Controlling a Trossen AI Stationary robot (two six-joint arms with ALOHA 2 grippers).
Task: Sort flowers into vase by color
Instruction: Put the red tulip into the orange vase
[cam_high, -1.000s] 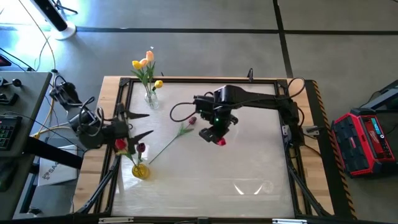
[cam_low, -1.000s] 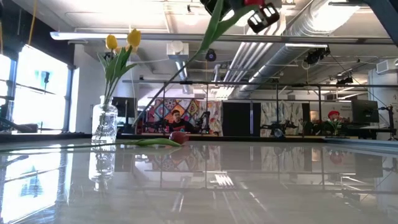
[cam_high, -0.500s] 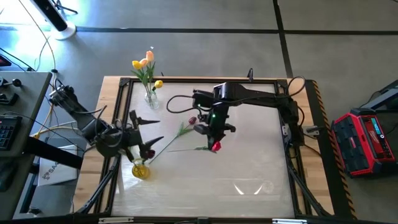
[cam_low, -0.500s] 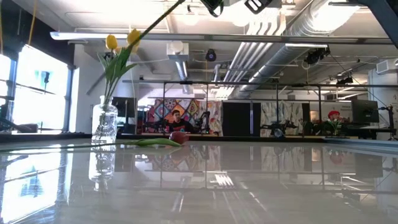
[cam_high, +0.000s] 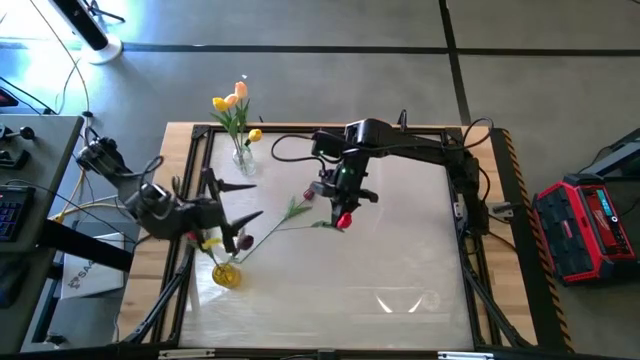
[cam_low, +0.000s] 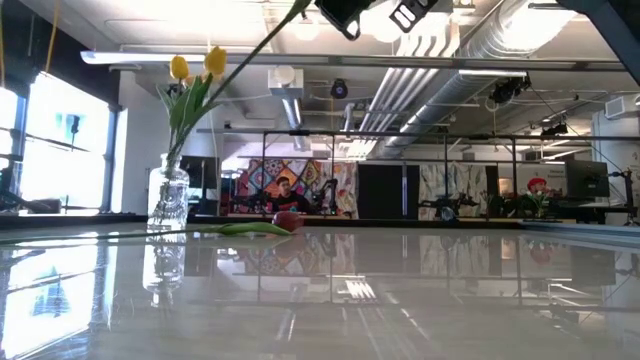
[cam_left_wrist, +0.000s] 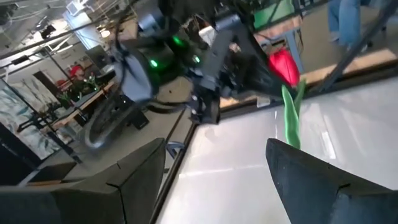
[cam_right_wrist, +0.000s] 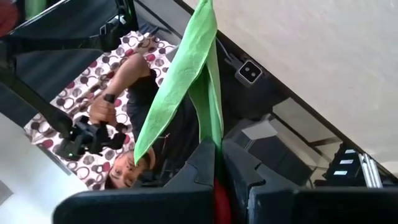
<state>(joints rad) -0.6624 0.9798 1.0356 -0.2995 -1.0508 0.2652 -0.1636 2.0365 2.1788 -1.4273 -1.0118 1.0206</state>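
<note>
My right gripper (cam_high: 342, 208) hangs over the table's middle, shut on a red tulip (cam_high: 345, 220). Its thin stem (cam_high: 290, 230) reaches out toward my left gripper (cam_high: 250, 200), which waits open at the table's left side with nothing between its fingers. The left wrist view shows the red head (cam_left_wrist: 283, 65) ahead of the open fingers. A dark maroon tulip (cam_high: 308, 193) lies flat on the table. A clear vase (cam_high: 243, 160) with yellow and peach tulips stands at the far left. A yellow vase (cam_high: 226, 273) holding red and maroon flowers stands under the left arm. My right gripper pinches the red tulip's stem and a leaf (cam_right_wrist: 211, 134) between its two fingers, just below the head (cam_right_wrist: 219, 190). The flower is lifted clear of the table. Its stem (cam_low: 240, 50) slants away from the gripper toward the table's left side.
The table is ringed by a black frame (cam_high: 200, 135) and a wooden edge. A person with a hand-held controller (cam_right_wrist: 93, 134) shows in the right wrist view beyond the table. A red case (cam_high: 585, 225) sits on the floor to the right.
My right gripper has turned and drifted a little toward the far edge, still shut; the tulip's stem has swung from hanging down to reaching out toward the left arm. My left gripper has come toward the table's right and rolled, staying open.
</note>
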